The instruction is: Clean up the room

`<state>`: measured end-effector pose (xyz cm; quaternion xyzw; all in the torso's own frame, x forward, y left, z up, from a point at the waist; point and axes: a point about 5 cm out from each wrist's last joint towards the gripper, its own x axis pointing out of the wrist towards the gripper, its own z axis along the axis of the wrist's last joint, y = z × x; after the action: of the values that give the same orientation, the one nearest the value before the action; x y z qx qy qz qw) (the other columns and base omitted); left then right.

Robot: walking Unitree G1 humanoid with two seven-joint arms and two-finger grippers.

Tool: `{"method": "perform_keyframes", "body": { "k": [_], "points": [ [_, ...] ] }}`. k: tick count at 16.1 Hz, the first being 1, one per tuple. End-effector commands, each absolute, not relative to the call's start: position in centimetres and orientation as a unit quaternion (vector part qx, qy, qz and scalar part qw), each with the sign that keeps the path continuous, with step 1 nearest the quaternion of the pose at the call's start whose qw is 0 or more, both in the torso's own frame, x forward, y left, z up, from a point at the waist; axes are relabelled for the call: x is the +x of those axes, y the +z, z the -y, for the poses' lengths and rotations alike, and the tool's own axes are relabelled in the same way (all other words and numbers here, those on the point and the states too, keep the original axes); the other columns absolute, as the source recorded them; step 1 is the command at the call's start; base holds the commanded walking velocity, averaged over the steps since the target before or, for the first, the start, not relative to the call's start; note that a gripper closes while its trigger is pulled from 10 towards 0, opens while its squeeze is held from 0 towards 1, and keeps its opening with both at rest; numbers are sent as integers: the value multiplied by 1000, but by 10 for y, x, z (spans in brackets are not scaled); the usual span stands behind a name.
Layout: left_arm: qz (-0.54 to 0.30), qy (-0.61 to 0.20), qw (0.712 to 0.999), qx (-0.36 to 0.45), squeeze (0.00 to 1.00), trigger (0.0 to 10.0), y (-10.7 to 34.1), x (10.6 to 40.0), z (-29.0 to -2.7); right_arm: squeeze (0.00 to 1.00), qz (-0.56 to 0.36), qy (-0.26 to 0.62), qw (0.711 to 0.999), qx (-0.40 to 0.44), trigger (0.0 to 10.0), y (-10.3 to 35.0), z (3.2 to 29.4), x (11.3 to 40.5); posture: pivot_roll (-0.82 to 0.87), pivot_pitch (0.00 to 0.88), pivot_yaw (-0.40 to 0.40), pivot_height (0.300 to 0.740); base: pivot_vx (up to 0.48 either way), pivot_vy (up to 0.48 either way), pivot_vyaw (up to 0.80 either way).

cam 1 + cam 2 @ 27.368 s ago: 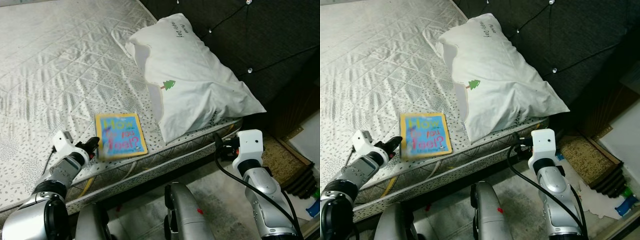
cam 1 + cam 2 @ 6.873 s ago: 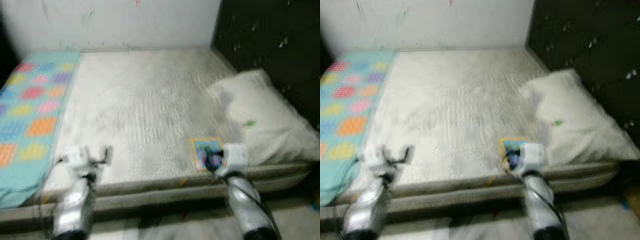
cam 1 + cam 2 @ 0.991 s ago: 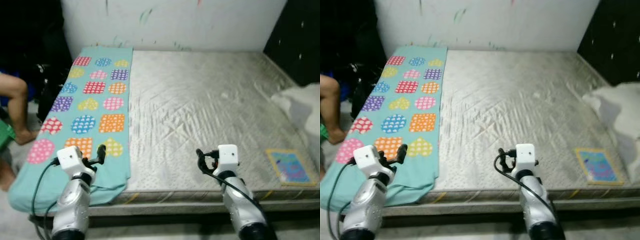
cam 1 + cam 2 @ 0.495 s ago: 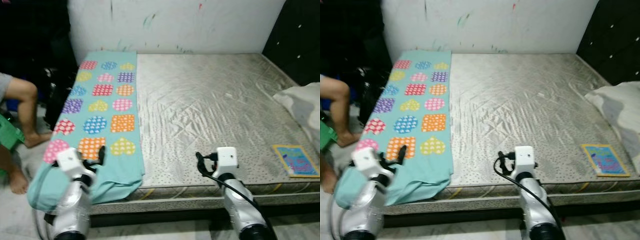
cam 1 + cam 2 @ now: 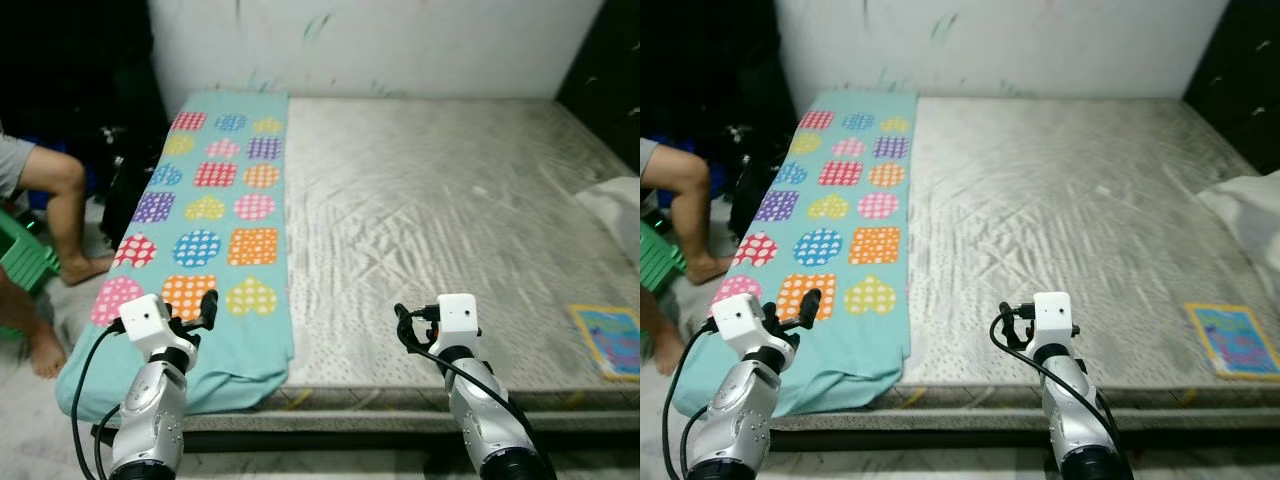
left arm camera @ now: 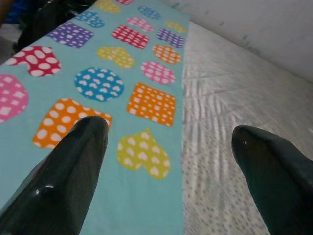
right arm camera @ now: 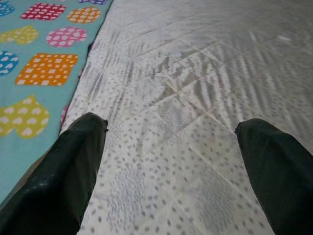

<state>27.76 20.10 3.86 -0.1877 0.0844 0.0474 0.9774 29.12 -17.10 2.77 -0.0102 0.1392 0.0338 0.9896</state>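
Observation:
A teal blanket [image 5: 215,215] with coloured hearts and squares lies along the left side of the grey quilted mattress [image 5: 440,200]. Its near end droops over the bed's front edge. My left gripper [image 5: 205,305] is open, held well above that near end; the blanket's patches [image 6: 146,100] show between its fingers. My right gripper [image 5: 403,322] is open over the bare mattress [image 7: 186,112] near the front edge, holding nothing. A colourful book [image 5: 610,338] rests at the front right of the mattress, beside a white pillow [image 5: 615,205].
A person's bare legs [image 5: 55,215] are on the floor left of the bed, next to a green stool [image 5: 25,265]. A white wall [image 5: 380,45] runs behind the bed and a dark headboard [image 5: 605,65] stands at the right.
The camera has shifted, so the bed sits a little lower and further right in the picture; the book and pillow are nearer the right edge. Both grippers stay open and empty.

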Motion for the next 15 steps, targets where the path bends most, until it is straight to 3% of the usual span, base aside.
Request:
{"method": "perform_keyframes", "body": {
  "k": [1, 10, 15],
  "points": [
    [-80, 42, 979, -182, 0, 10000, 43, 280, -202, 0, -137, 32, 990, -11, 10000, 31, 171, 294, -131, 0, -2, 740, 375, 0, 0],
    [-88, 53, 977, -188, 0, 10000, 40, 280, -205, 0, -138, 31, 990, -9, 10000, 31, 172, 294, -132, 3, 2, 740, 33, 0, 0],
    [-91, 56, 976, -189, 0, 10000, 40, 280, -205, 0, -139, 33, 990, -11, 10000, 30, 172, 294, -133, 7, 0, 740, 0, 476, -214]
  ]
}}
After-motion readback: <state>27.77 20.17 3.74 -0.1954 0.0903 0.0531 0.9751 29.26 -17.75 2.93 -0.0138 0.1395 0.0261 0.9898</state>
